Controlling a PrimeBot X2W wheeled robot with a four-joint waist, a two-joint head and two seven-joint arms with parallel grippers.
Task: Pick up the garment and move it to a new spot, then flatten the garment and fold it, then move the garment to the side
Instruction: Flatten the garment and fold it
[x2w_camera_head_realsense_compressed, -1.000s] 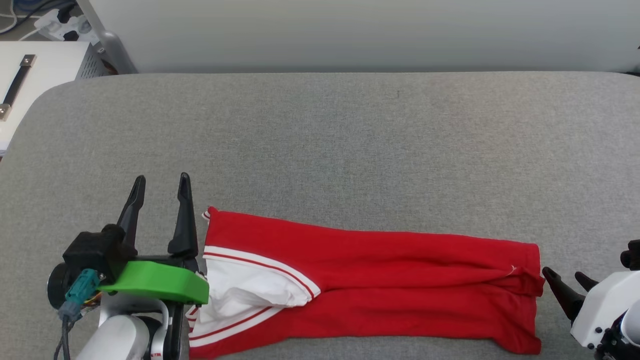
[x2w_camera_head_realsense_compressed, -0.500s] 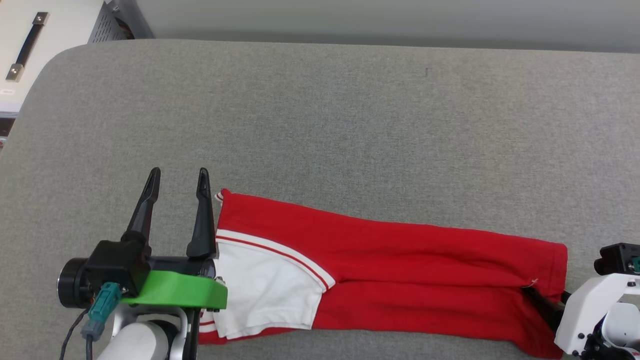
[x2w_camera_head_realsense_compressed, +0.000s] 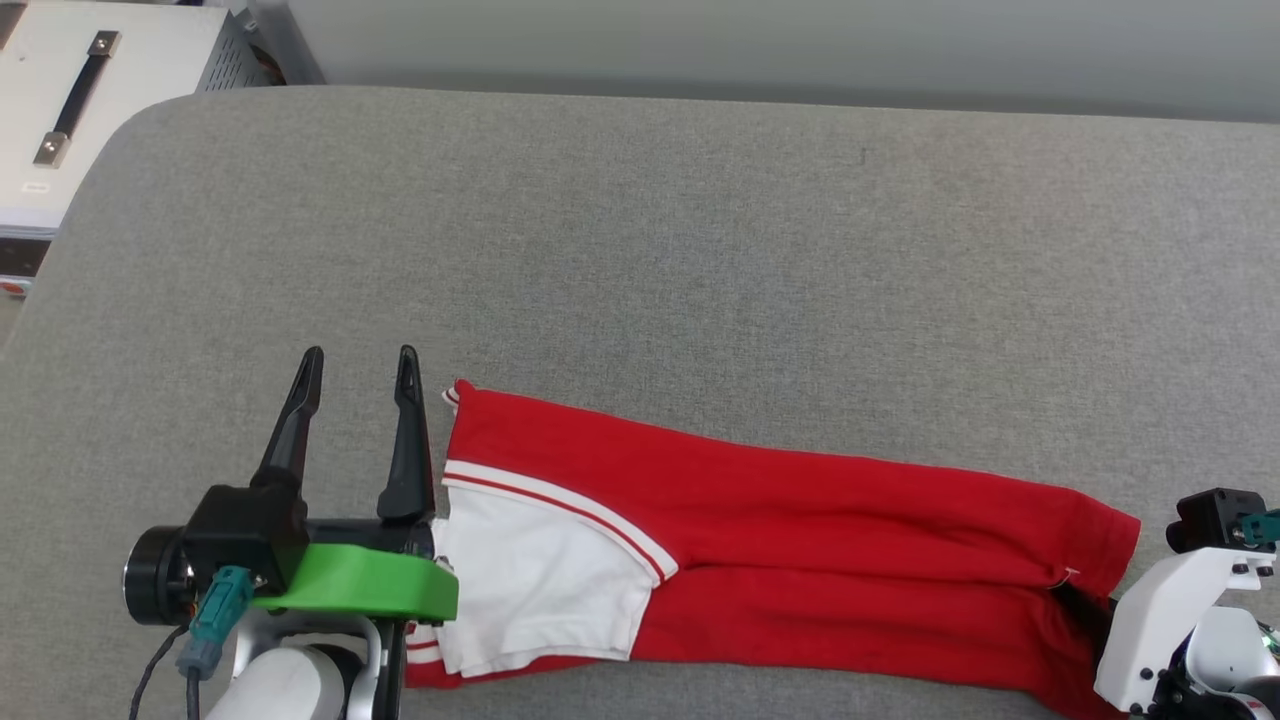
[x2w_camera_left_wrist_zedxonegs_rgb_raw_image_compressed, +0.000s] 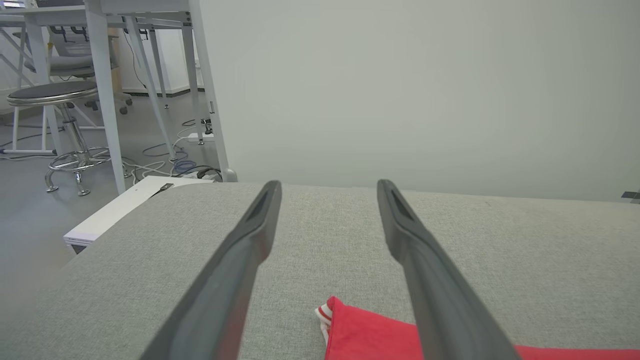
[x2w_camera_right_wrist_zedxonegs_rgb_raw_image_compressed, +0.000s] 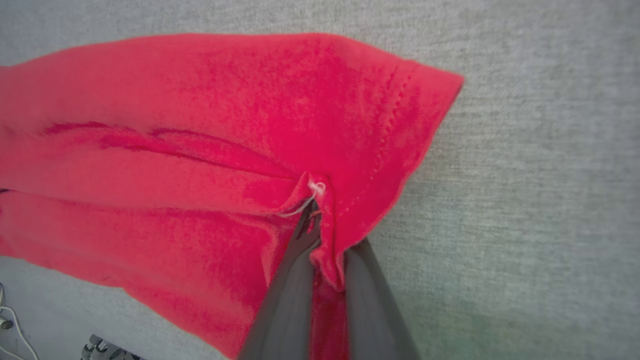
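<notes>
Right claw (x2w_camera_right_wrist_zedxonegs_rgb_raw_image_compressed: 320, 220) pinches the hem at the right end of the garment (x2w_camera_head_realsense_compressed: 800, 540), a long band lying left-to-right near the front edge of the surface (x2w_camera_head_realsense_compressed: 640, 250), while left claw (x2w_camera_head_realsense_compressed: 360, 360) hangs wide just beside its sleeve end, nearest for that grip.

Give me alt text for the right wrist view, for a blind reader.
The right hand pinches a fold at the hemmed edge of the red garment between its two dark fingers. The garment lies on a grey fabric surface.

No legible text found. Small label (x2w_camera_head_realsense_compressed: 35, 187) on white cabinet (x2w_camera_head_realsense_compressed: 150, 100): possibly printed, too small to read.
</notes>
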